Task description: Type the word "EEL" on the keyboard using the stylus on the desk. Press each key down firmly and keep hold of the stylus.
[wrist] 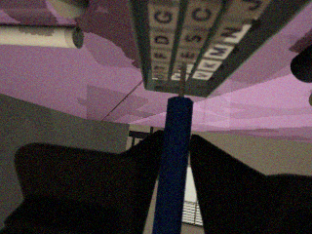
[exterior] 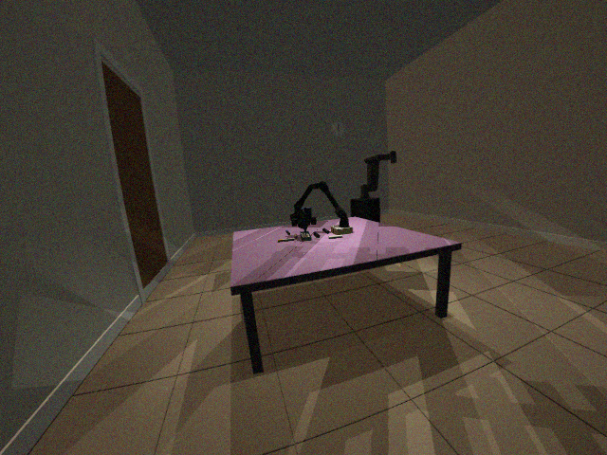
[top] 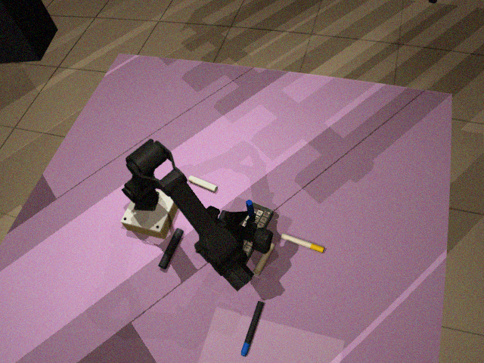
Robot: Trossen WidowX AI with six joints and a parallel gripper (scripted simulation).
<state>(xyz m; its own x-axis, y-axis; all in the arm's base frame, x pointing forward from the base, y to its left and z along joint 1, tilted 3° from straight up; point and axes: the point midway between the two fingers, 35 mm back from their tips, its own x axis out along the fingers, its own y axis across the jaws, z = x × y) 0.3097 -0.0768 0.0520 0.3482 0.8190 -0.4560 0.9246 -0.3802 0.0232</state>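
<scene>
The hand (top: 246, 228) (exterior: 305, 226) (wrist: 176, 138) is clamping on the blue stylus (top: 249, 209) (wrist: 175, 161), its two fingers pressing in from either side. The stylus is pointing its thin tip at the keyboard (top: 267, 214) (exterior: 305, 237) (wrist: 141, 58), over the keys near the E; whether the tip is touching a key, I cannot tell. The keyboard is lying on the bench (top: 352, 148) (exterior: 313, 259) (wrist: 58, 83), and from above the arm (top: 191, 206) (exterior: 321, 186) is covering much of it.

Several loose things are lying around it. A short pale stick (top: 264, 259) is resting just beside the keyboard's long side, on the side away from the arm's base (top: 128, 225) (exterior: 341, 229). A white pen with a yellow end (top: 301, 242) (exterior: 286, 240) is lying a little farther out. A black stick (top: 170, 249) is lying near the base, and a white stick (top: 202, 183) (exterior: 335, 237) is lying between the base and the far part of the bench. A black pen with a blue end (top: 252, 328) is lying well apart from the keyboard. Beyond the bench, a second arm (exterior: 373, 173) is standing on a dark block (exterior: 365, 209).
</scene>
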